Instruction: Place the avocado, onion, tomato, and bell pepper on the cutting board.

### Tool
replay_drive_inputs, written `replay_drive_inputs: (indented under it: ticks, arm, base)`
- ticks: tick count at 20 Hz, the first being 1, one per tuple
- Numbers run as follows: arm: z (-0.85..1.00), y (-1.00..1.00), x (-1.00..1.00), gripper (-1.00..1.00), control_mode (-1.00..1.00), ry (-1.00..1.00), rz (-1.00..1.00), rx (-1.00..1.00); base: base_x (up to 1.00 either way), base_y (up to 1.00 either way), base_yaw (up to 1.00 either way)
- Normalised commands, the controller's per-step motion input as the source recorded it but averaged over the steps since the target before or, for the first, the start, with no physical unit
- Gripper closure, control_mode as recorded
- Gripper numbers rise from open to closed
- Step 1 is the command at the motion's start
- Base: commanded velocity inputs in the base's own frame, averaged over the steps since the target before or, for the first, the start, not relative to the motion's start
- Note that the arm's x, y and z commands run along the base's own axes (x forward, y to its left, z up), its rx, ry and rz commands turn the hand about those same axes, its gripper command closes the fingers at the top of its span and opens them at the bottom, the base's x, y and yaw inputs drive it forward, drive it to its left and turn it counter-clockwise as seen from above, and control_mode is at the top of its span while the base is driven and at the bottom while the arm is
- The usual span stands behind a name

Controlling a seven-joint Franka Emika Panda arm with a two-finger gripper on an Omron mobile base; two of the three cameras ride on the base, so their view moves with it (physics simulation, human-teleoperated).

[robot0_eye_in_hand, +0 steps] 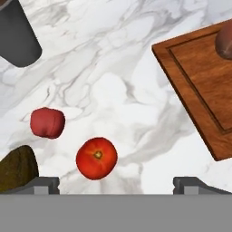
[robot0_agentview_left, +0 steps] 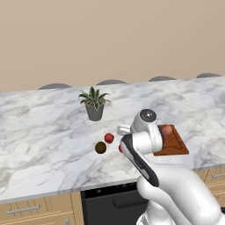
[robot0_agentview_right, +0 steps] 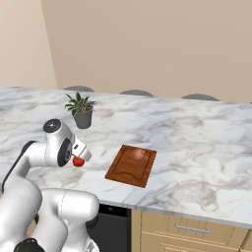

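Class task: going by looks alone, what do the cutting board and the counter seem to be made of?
Cutting board: probably wood with a smooth satin finish, judging by its reddish-brown streaked grain and the groove cut along its rim. Counter: looks like polished marble or an imitation, white with grey veins; the pictures cannot settle which.

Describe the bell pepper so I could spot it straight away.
Start at the potted plant on the marble counter. Nearer the counter's front edge sit three small pieces of produce. The bell pepper is the dull crimson, blocky one, between the dark avocado and the shiny round tomato.
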Motion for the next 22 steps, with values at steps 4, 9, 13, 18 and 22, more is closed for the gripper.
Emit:
replay_drive_inputs:
  ticks: [4,9,13,18,22]
  arm:
    - [-0.16,0.14,0.15,-1.00,-1.00,0.05,0.00,0.01]
    - [-0.26,0.17,0.05,-1.00,-1.00,0.06,0.01,0.02]
    - [-0.30,0.12,0.01,-1.00,-1.00,0.04,0.02,0.00]
    - [-0.27,0.04,0.02,-1.00,-1.00,0.02,0.02,0.00]
    - [-0.19,0.00,0.10,-1.00,-1.00,0.00,0.02,0.00]
  base:
    - [0.00,0.00,0.00]
    - [0.00,0.00,0.00]
    - [0.00,0.00,0.00]
    - [0.00,0.00,0.00]
    - [0.00,0.00,0.00]
